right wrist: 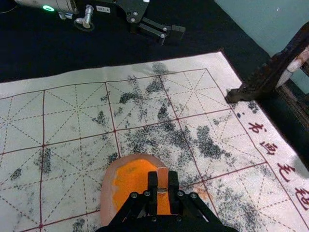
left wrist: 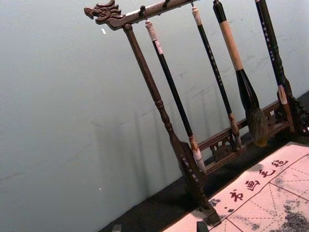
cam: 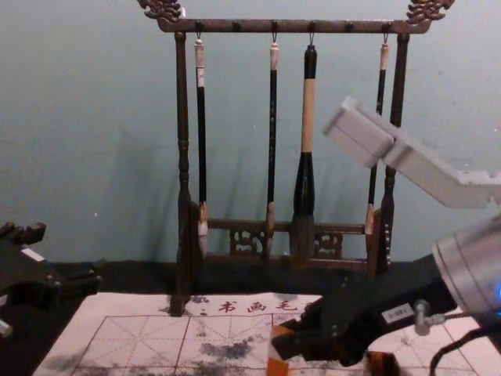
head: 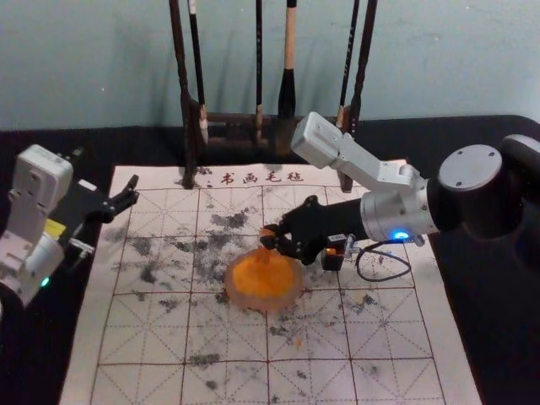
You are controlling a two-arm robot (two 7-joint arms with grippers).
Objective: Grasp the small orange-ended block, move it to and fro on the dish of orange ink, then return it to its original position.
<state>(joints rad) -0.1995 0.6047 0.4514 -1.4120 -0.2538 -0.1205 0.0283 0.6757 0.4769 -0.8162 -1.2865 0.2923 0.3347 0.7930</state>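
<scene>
Over the dish of orange ink (head: 263, 278), my right gripper (head: 274, 239) reaches in from the right, shut on the small orange-ended block (head: 267, 231). In the right wrist view the block (right wrist: 162, 179) stands between the fingertips of the right gripper (right wrist: 162, 186), in front of the orange ink (right wrist: 133, 181). The chest view shows the block (cam: 278, 356) upright, its lower part orange; whether it touches the ink, I cannot tell. My left gripper (head: 128, 196) is parked at the left edge of the mat, open, its fingertips apart in the left wrist view (left wrist: 159, 227).
A dark small box with orange on it (head: 332, 258) sits right of the dish, under the right gripper. The gridded, ink-stained mat (head: 152, 337) lies on the dark table. Behind, a wooden rack (cam: 182, 157) holds several hanging brushes (cam: 305, 172).
</scene>
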